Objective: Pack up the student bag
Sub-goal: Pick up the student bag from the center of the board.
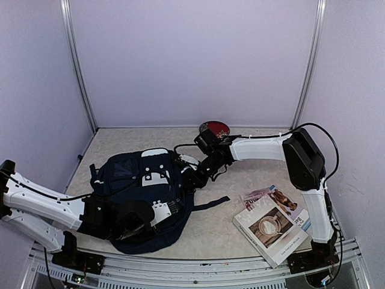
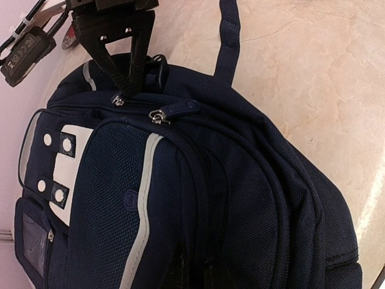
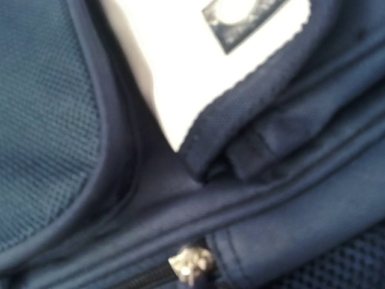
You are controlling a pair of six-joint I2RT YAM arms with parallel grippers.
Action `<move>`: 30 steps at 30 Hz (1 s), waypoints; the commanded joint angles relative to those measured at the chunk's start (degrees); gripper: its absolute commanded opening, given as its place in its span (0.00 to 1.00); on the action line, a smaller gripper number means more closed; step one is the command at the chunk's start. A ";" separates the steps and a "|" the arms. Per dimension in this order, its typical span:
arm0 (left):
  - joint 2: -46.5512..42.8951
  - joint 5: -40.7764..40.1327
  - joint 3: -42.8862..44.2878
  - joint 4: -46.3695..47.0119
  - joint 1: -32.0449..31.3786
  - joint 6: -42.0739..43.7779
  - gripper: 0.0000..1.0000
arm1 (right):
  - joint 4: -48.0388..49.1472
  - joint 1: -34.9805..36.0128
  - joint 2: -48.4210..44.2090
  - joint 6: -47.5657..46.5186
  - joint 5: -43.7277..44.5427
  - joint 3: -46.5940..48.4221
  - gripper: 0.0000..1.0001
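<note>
Top external view: student bag [image 1: 129, 174] is laid flat on the table [image 1: 222, 238], left of centre, front face up, with its top end toward the right arm. Left gripper [image 1: 137, 218] is set against the bag's near end. Its fingers are hard to make out against the navy fabric, but they are nearly closed. Whether fabric is caught between them cannot be told. Right gripper [image 2: 122, 91] is reached across to the bag's top end. In the left wrist view its two black fingers are seen converged to a point and pinched on a small metal zipper pull [image 2: 118, 99] at the upper seam. A second zipper pull [image 2: 174, 110], with a navy tab, is seen just beside it on the next zip line, untouched. A white patch [image 2: 60, 162] with dark round-holed tabs is shown on the front pocket, and grey piping [image 2: 141, 205] is run down the panel. A black strap [image 2: 228, 42] is trailed off the top onto the table.

In the right wrist view, blurred and very close, navy fabric and a corner of the white patch are seen, with a metal zip slider at the bottom edge. Own fingers are not seen there.

A book [image 1: 271, 227] is placed right of the bag, well apart from it, with a magazine [image 1: 264, 194] tucked partly under its far edge. A red round object [image 1: 215, 128] is set at the back of the table, behind the right arm.
</note>
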 commanded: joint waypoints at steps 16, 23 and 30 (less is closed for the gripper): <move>-7.00 18.26 8.31 3.57 13.46 -9.12 0.89 | 7.42 2.13 -10.67 2.20 3.33 -10.02 0.00; -3.38 31.63 10.10 11.27 38.42 -17.74 0.99 | 11.73 3.29 -13.83 1.21 7.17 -12.98 0.00; 12.87 23.07 21.43 6.38 41.11 -14.48 0.99 | 10.53 4.70 -17.06 -3.72 18.57 -10.67 0.00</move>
